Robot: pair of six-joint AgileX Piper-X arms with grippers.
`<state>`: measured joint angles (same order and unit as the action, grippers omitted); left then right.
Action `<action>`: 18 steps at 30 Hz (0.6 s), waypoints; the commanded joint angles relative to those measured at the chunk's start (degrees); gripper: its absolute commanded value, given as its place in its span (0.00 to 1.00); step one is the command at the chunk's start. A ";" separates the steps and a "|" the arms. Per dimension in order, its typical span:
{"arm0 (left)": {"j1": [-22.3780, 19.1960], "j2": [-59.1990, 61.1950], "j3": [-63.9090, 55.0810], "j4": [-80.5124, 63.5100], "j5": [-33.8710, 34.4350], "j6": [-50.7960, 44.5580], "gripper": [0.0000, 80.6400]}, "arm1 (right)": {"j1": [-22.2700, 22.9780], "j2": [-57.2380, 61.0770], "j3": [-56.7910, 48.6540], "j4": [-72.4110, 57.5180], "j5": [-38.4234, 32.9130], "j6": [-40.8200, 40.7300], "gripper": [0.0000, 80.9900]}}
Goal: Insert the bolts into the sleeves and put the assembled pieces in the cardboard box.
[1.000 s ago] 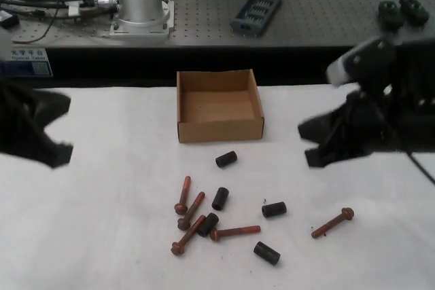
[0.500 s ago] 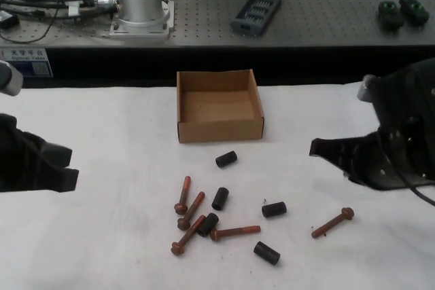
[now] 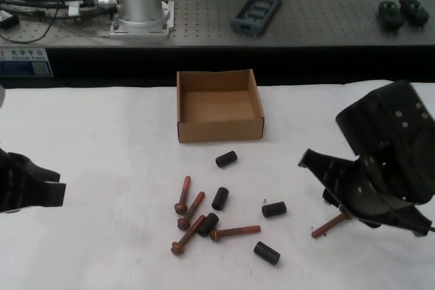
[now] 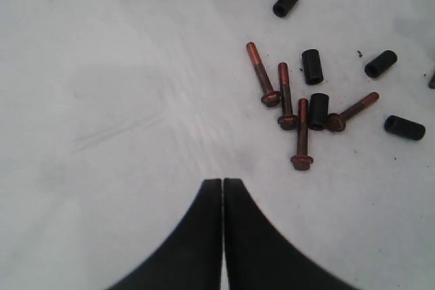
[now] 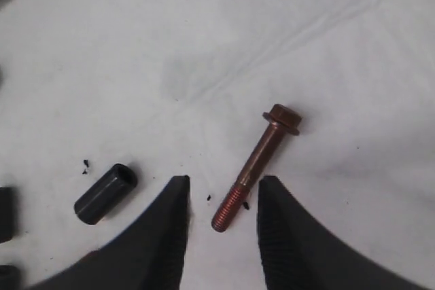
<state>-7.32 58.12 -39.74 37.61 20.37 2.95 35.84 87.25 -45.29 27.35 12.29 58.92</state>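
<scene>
Several copper bolts (image 3: 191,210) and black sleeves (image 3: 219,198) lie loose on the white cloth in front of the open cardboard box (image 3: 219,139). One bolt (image 5: 257,166) lies apart on the right, its head partly under my right arm (image 3: 377,168) in the high view. My right gripper (image 5: 223,185) is open, low over this bolt, with the threaded end between its fingertips. A sleeve (image 5: 105,193) lies just beside one finger. My left gripper (image 4: 223,183) is shut and holds nothing, standing off to the left of the bolt cluster (image 4: 285,96).
Nothing lies inside the box. Behind the cloth is a perforated metal bench with a silver robot base (image 3: 139,5), cables and a dark ribbed block (image 3: 256,9). The cloth to the left of the parts is bare (image 4: 102,100).
My right arm has swung down and in over the lone bolt on the right. My left arm has drawn back toward the near left edge.
</scene>
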 commanded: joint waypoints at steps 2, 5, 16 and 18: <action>-0.01 -4.83 -0.83 5.77 0.95 -0.93 0.01 | 0.05 2.62 -1.17 1.08 -0.60 2.10 0.33; -0.01 -6.53 -0.83 8.91 0.95 -0.93 0.01 | 0.05 4.56 -1.52 1.06 -0.74 2.10 0.33; -0.01 -11.60 -0.83 10.71 0.95 -0.93 0.01 | -2.00 9.00 -3.17 0.22 -1.81 2.55 0.33; -0.01 -12.32 -0.83 11.14 0.95 -0.93 0.01 | -2.23 9.74 -3.64 -0.35 -1.81 2.74 0.33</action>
<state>-7.32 46.48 -39.86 48.91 21.17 2.53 34.44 95.60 -47.43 27.96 10.98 60.99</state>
